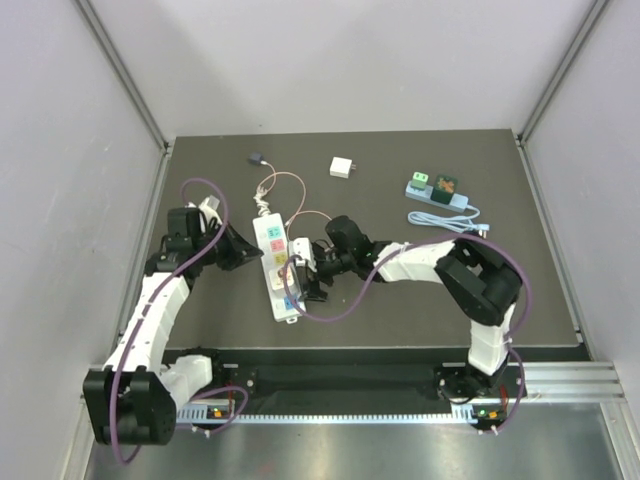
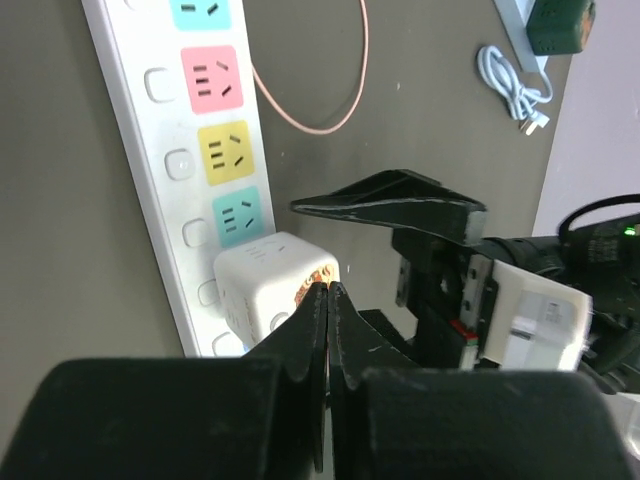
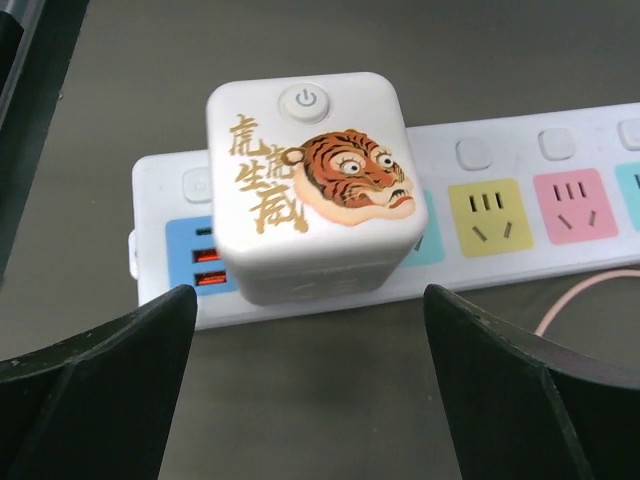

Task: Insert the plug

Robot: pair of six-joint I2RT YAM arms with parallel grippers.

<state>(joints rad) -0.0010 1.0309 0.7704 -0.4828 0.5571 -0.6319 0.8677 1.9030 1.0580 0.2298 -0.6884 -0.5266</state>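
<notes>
Tools: two, one on each arm. The left tool (image 2: 327,290) is pinched fully closed on nothing. The right tool (image 3: 310,290) stands wide with nothing between its fingers but air and the plug.
Plug: one white cube plug (image 3: 305,180) sits upright on the power strip (image 3: 510,262), near the end with the blue panel.
Plug against tools: the plug stands between the right tool's two fingers, clear of both. The left tool's tips are above the plug and off to its left, not touching it.
Writing: gold Chinese characters reading 虎虎生威 run down the plug's top face beside a tiger's head, and a round button above them carries a power symbol.
Power strip: one, white, lying lengthwise on the dark tabletop (image 1: 400,290). The left wrist view shows four coloured sockets (image 2: 229,153) free: teal, pink, yellow, teal, each with a white switch beside it.
USB ports: two orange ones (image 3: 206,270), stacked in the blue panel.
Elsewhere on the tabletop: one small white charger (image 1: 343,167), one thin pink cord (image 1: 285,190), one shorter strip (image 1: 432,188) carrying a green block, and one coiled white cable (image 1: 445,220), all but the pink cord well apart from the tools.
</notes>
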